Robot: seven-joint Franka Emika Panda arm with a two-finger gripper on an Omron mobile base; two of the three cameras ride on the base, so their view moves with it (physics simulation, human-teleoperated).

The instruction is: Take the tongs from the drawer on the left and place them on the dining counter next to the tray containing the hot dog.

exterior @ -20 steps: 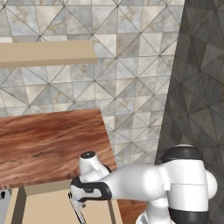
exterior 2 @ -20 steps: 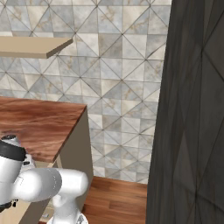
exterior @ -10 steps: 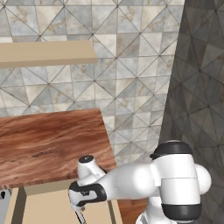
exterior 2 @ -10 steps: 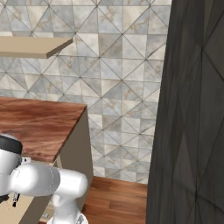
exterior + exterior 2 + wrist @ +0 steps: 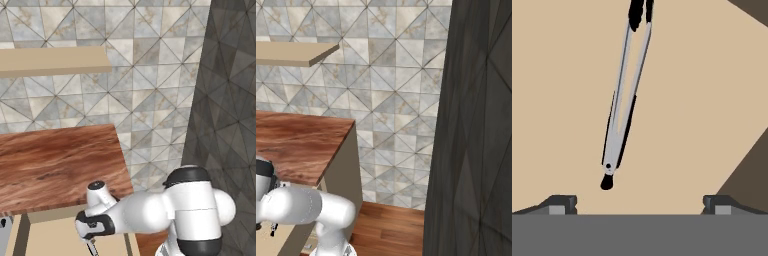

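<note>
The tongs [image 5: 626, 95] lie flat on the pale floor of the open drawer [image 5: 567, 75], black tips toward its far edge; the pincer [image 5: 639, 202] hangs above them, spread wide, holding nothing

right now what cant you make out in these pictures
- Tongs: the hand view's top edge cuts off their black tips.
- Gripper: hand view shows just its two open fingertips; in the left base view the arm covers it.
- Drawer: cut by the left base view's bottom edge; handle and front can't be seen.
</note>
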